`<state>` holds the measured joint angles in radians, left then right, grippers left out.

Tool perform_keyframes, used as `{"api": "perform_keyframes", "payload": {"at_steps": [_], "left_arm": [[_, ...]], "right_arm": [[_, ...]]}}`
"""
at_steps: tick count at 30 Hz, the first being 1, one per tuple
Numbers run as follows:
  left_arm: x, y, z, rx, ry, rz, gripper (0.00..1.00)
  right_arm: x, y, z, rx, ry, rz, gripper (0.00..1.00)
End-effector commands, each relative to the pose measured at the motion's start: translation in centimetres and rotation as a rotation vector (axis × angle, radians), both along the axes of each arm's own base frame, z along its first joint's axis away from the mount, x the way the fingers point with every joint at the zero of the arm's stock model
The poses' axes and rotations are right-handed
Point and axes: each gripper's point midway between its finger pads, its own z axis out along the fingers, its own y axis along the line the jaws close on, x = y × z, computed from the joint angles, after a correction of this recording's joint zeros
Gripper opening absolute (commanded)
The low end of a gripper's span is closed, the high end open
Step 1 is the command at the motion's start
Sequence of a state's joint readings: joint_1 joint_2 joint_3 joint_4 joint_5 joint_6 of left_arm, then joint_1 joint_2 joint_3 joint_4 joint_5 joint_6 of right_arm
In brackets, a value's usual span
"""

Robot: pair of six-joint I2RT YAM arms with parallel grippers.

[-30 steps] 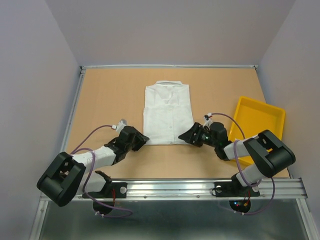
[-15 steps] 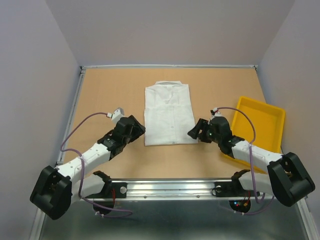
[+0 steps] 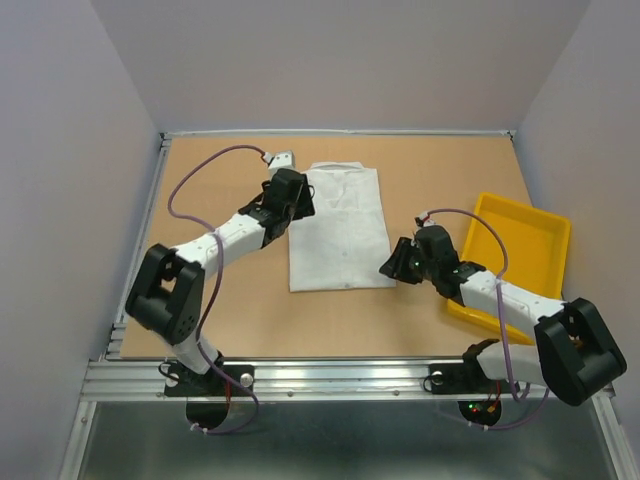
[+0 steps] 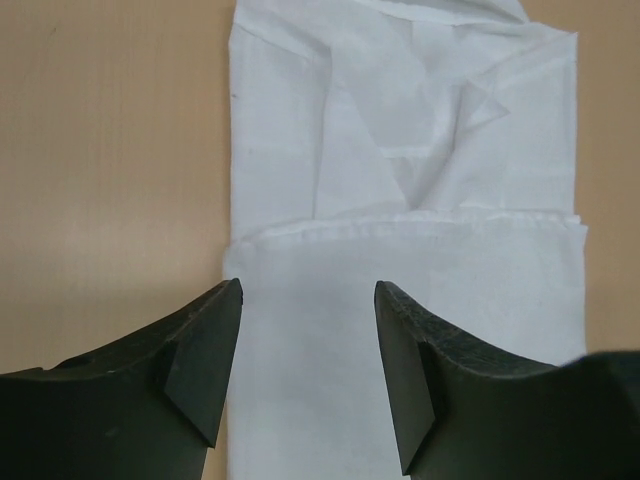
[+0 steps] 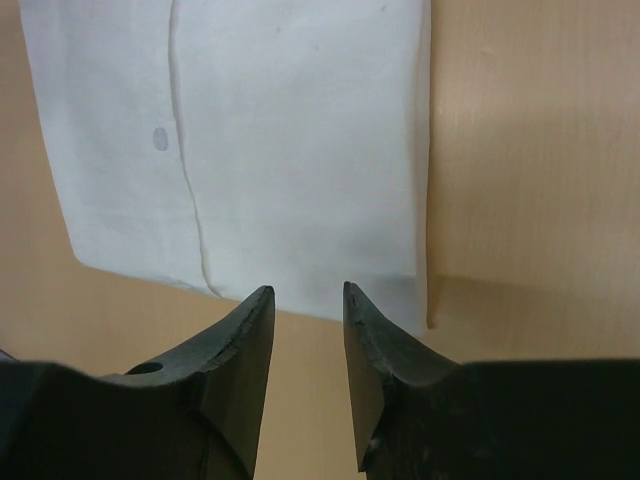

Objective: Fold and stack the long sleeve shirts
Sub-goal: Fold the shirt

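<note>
I logged one white shirt [image 3: 337, 228] folded into a rectangle, lying flat in the middle of the table [image 3: 225, 300], collar toward the far edge. The left hand [image 4: 308, 300] hovered over the shirt's far left part, fingers spread, nothing between them. The right hand [image 5: 308, 292] sat at the shirt's near right corner, fingers at a narrow gap and gripping nothing, the cloth just beyond the tips. A yellow tray [image 3: 530, 235] stood to the right, apart from the shirt.
</note>
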<state>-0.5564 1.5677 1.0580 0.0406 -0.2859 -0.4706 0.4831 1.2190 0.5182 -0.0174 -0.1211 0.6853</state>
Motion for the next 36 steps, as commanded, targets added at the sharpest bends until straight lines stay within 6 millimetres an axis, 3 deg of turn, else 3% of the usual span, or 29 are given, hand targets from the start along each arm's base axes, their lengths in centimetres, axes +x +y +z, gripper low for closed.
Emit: {"api": "perform_keyframes", "payload": {"at_steps": [1,3,4,6,9,13,15,16,17,20,21,22,23,25,26,27,32,34,36], "left_arm": [[3.5,-0.4,-2.3,0.071,0.037,-0.032,0.66],[5.3,-0.9,-2.4,0.056,0.042,-0.039,0.66],[5.9,-0.6,-4.3,0.063,0.084,-0.039,0.66],[7.1,-0.2,-4.9,0.052,0.101,-0.020,0.66],[7.2,1.1,-7.9,0.058,0.186,0.031,0.66],[5.4,3.5,-11.0,-0.003,0.310,0.136,0.65],[3.5,4.2,-12.4,-0.025,0.362,0.171,0.65],[3.2,4.2,-11.8,-0.053,0.346,0.181,0.65],[1.5,4.7,-13.0,-0.069,0.383,0.210,0.64],[-0.6,4.6,-12.7,-0.135,0.395,0.224,0.63],[-2.6,5.0,-14.1,-0.139,0.440,0.231,0.63],[-3.4,4.3,-13.5,-0.199,0.444,0.222,0.62],[-6.0,4.8,-15.0,-0.193,0.501,0.228,0.62],[-7.8,3.3,-14.9,-0.247,0.495,0.194,0.61],[-8.6,2.6,-14.0,-0.268,0.477,0.173,0.61],[-10.4,2.8,-14.8,-0.259,0.503,0.170,0.61],[-15.8,-1.4,-12.2,-0.316,0.486,0.044,0.61],[-17.4,0.0,-12.8,-0.280,0.513,0.091,0.62],[-17.0,1.2,-11.3,-0.279,0.458,0.135,0.62]], "right_arm": [[1.1,1.9,2.0,0.042,-0.013,0.012,0.39],[1.2,2.4,1.8,0.042,-0.001,0.020,0.39],[1.2,2.8,1.5,0.036,0.010,0.028,0.39],[1.2,3.1,1.1,0.035,0.023,0.032,0.39],[1.2,2.9,-0.3,0.015,0.058,0.015,0.38],[1.7,1.5,-3.0,-0.071,0.093,-0.045,0.35],[2.1,1.2,-3.7,-0.102,0.100,-0.044,0.35],[2.6,0.9,-3.8,-0.115,0.096,-0.049,0.35],[2.9,0.6,-3.9,-0.136,0.086,-0.039,0.35],[5.2,-0.8,-3.7,-0.182,0.055,-0.052,0.35],[6.0,-1.2,-3.5,-0.192,0.043,-0.054,0.35],[7.5,-2.2,-3.4,-0.218,0.032,-0.061,0.35],[8.6,-2.6,-3.1,-0.227,0.018,-0.066,0.35],[10.0,-3.9,-3.5,-0.259,0.031,-0.075,0.36],[12.0,-4.4,-2.3,-0.296,-0.019,-0.089,0.36],[12.6,-4.6,-1.9,-0.312,-0.030,-0.089,0.38],[15.6,-5.9,-0.2,-0.364,-0.072,-0.131,0.40],[16.4,-5.7,1.4,-0.358,-0.103,-0.129,0.42],[16.3,-4.7,3.4,-0.312,-0.138,-0.097,0.45]]}}
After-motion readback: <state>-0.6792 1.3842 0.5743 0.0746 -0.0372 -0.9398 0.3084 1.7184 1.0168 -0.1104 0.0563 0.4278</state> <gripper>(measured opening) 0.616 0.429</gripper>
